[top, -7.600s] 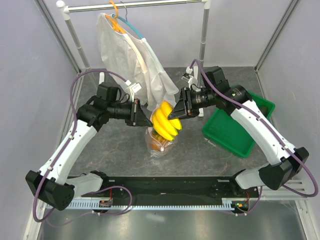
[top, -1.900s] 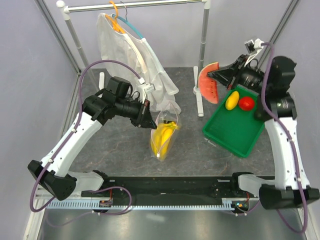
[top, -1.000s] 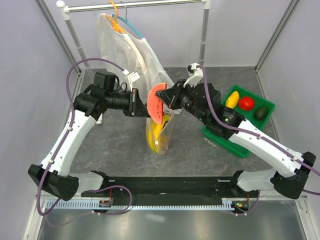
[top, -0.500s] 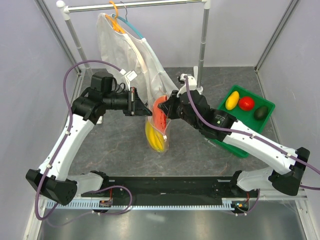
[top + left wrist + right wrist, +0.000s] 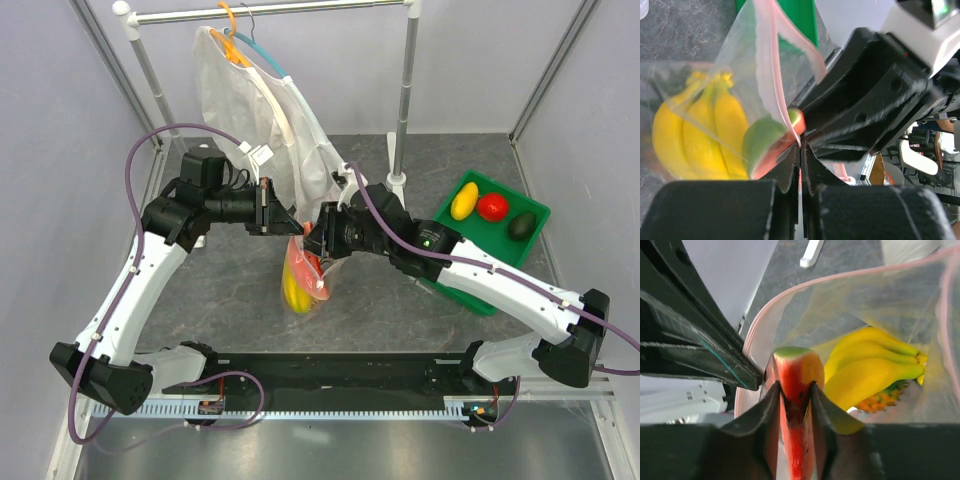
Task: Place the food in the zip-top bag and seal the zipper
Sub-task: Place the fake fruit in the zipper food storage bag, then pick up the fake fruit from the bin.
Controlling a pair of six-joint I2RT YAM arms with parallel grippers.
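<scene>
The clear zip-top bag (image 5: 301,283) hangs open over the table's middle. My left gripper (image 5: 290,226) is shut on its pinkish zipper strip (image 5: 774,60) and holds the mouth up. My right gripper (image 5: 318,256) is opening around the red watermelon slice (image 5: 796,385) in the bag's mouth, next to the left fingers. The yellow banana bunch (image 5: 870,374) lies inside the bag, with the orange pineapple (image 5: 879,399) under it. The slice's green rind (image 5: 765,142) shows through the plastic in the left wrist view, beside the bananas (image 5: 700,140).
A green tray (image 5: 500,262) at the right holds a small yellow piece (image 5: 464,200), a red fruit (image 5: 492,206) and a dark green one (image 5: 520,226). A white garment (image 5: 258,110) hangs from a rack at the back, its post (image 5: 398,110) close behind my right arm.
My right gripper took the watermelon slice from the tray side, swung it left and lowered it into the bag's mouth. The bag has sagged lower and a little left. The left gripper kept its hold.
</scene>
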